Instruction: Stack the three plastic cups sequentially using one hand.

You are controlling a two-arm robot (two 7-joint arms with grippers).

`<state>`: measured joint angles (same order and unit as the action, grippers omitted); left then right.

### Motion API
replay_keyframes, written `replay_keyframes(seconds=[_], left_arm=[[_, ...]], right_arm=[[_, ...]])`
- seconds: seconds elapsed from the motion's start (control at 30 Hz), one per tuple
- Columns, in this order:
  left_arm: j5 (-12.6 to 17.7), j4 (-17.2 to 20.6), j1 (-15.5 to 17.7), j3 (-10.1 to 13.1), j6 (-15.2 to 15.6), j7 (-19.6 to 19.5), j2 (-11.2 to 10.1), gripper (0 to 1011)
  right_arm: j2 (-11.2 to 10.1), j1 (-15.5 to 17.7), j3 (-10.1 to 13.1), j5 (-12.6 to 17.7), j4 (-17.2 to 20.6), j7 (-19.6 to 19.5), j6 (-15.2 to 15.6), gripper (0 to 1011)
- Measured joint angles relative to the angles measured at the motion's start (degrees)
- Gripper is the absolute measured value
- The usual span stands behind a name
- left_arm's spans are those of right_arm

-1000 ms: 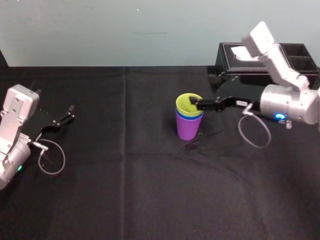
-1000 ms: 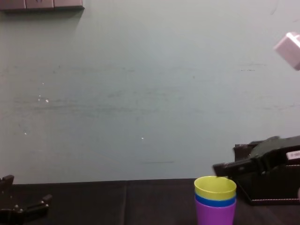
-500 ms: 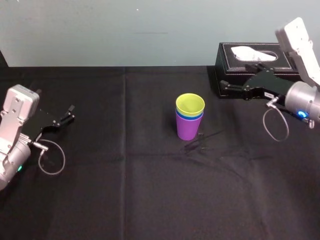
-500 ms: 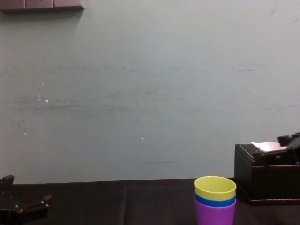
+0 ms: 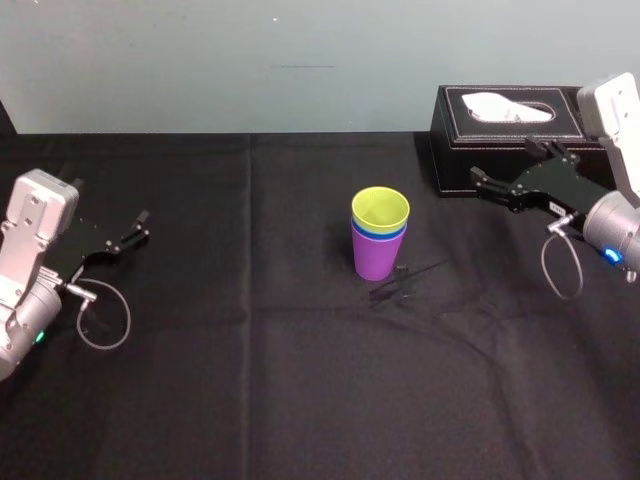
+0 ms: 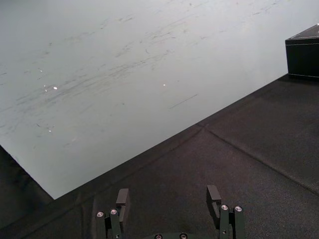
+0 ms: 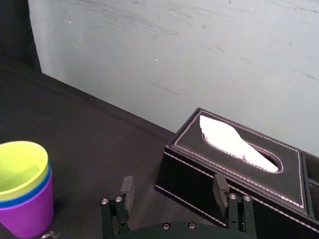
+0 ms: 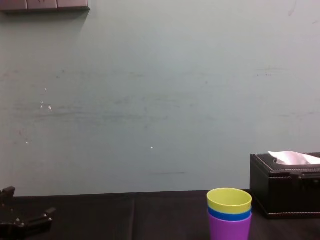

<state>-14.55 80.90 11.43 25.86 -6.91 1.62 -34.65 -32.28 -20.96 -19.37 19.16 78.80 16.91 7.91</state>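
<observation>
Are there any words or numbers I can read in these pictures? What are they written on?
No, there is nothing to read here.
The stacked cups: plain yellow-green, blue and purple, no print.
The black tissue box: white stitching, no words.
The right gripper, jaws open near the box, and the left gripper, parked with jaws open on the table's left: no readable label.
</observation>
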Motion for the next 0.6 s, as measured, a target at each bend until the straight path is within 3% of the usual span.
replay_keyframes(seconds=[0.6], left_arm=[[0.00,0.00,0.00,0.00,0.00,0.00,0.00,1012]], right_arm=[[0.65,0.57,0.46,-1.07,-1.48,0.31,-1.04,1000]])
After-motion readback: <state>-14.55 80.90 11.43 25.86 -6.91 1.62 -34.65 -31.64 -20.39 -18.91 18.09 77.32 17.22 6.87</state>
